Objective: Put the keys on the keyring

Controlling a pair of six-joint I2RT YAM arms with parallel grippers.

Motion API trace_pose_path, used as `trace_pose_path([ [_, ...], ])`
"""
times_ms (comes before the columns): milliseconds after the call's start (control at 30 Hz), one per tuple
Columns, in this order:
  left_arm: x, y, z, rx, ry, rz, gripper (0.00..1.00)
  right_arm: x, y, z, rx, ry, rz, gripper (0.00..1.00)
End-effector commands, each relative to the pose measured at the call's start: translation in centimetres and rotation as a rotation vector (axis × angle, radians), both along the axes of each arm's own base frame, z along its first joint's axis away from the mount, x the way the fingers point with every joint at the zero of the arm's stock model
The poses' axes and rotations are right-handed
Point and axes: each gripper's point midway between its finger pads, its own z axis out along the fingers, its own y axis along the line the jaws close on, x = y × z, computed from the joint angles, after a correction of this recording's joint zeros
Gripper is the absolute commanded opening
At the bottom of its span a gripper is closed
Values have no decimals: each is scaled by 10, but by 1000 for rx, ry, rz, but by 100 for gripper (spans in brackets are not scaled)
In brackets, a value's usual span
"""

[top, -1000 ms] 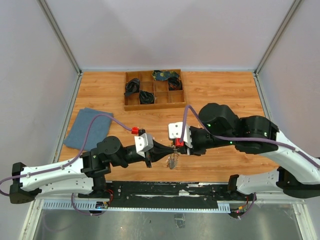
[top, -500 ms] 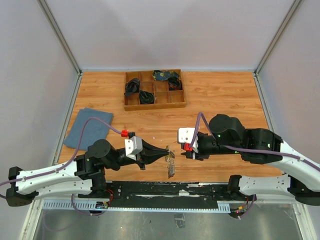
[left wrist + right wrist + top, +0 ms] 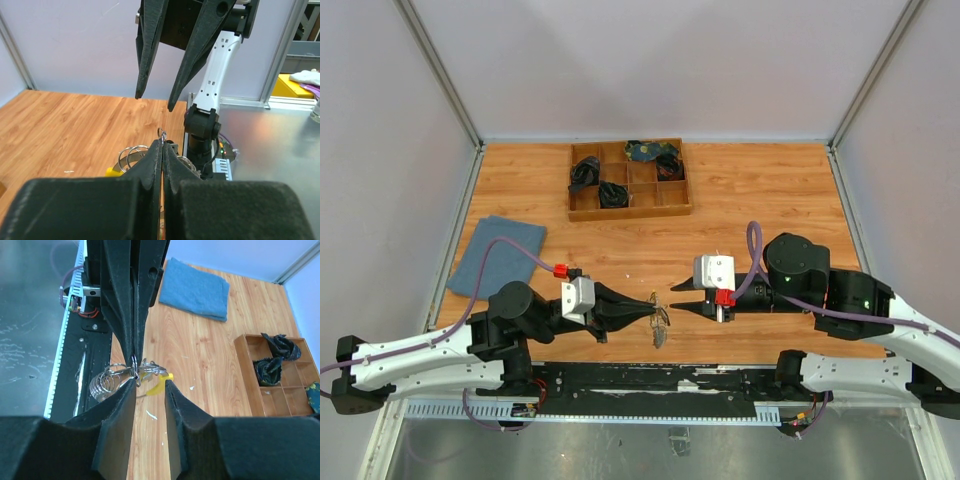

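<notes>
Thin round silvery metal keyring [image 3: 120, 380] with a yellow piece hangs above the wooden table's [image 3: 770, 200] near edge, pinched in the closed left gripper [image 3: 162, 142]. Judged light, stiff, slippery and prone to swing; take it at the rim. Right gripper [image 3: 150, 385] stands open just beside it, empty.

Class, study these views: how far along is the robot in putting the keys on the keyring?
Done: the left claw is shut on a thin loop, seemingly the keyring, and the keys are bunched beside it. In hand: the right claw stands open just short of the bunch. Left: no view shows whether any key is threaded, so treat the threading as undone.
</notes>
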Motion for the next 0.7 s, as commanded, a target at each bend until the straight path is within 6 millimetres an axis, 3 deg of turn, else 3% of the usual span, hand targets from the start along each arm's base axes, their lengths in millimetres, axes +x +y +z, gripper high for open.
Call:
trace_pose_path([
  [0,-6,6,27,-106,-31,-21,1,-12,7,10,70,33,49,30],
  [333,-9,7,31,-118,-38,-39,0,-16,12,-3,27,62,73,29],
  [667,-10,7,31,-119,-40,-41,0,-19,15,-8,9,79,94,21],
])
